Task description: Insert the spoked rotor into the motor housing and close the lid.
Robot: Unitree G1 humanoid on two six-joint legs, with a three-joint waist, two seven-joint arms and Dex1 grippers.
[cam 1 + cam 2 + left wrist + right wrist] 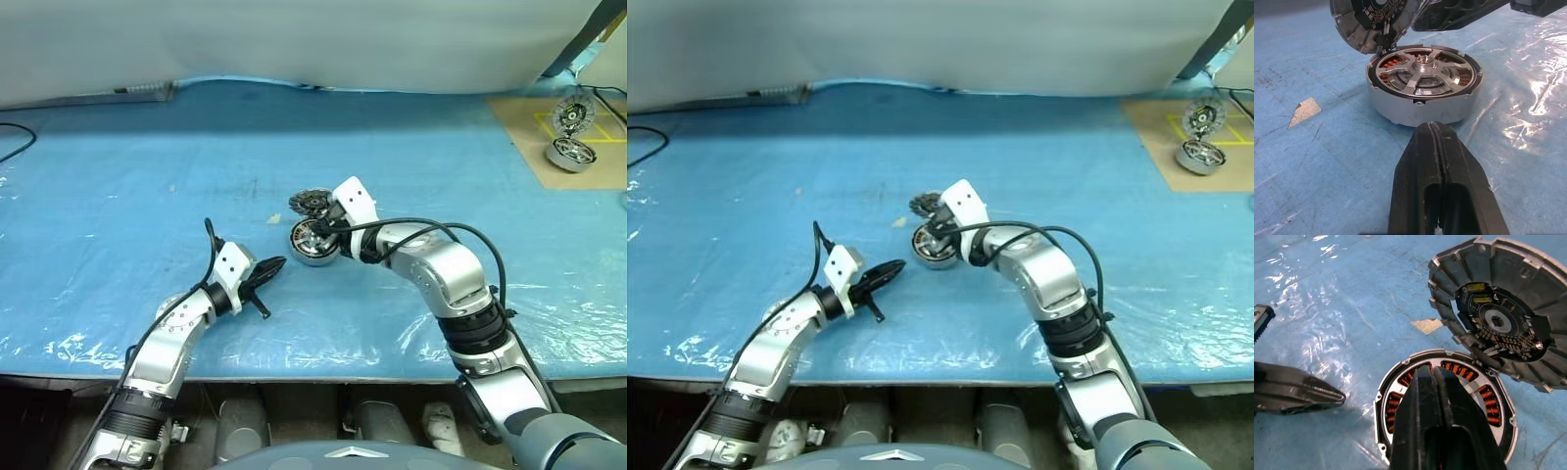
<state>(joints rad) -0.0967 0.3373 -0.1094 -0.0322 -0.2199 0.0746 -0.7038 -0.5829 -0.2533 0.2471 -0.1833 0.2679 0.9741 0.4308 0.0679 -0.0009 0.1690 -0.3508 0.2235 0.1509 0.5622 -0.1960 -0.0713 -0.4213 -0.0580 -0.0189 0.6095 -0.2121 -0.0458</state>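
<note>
The motor housing (1400, 105) stands on the blue sheet at the table's middle. Its copper windings show through the spoked rotor (1422, 78), which lies seated inside it, silver hub up. The lid (1498, 313) stands raised on its hinge at the housing's far side, its dark inner face turned toward me. My right gripper (1426, 368) is shut with nothing in it, its tip just over the rotor. My left gripper (1432, 128) is shut and empty, a short way in front of the housing and level with the table, pointing at it.
A tan board at the back right carries a chrome spoked drum (570, 154) and a spoked disc (574, 117). A small pale scrap (1426, 325) lies beside the lid. A black cable (15, 147) runs off the far left. The table's front edge is near my arms.
</note>
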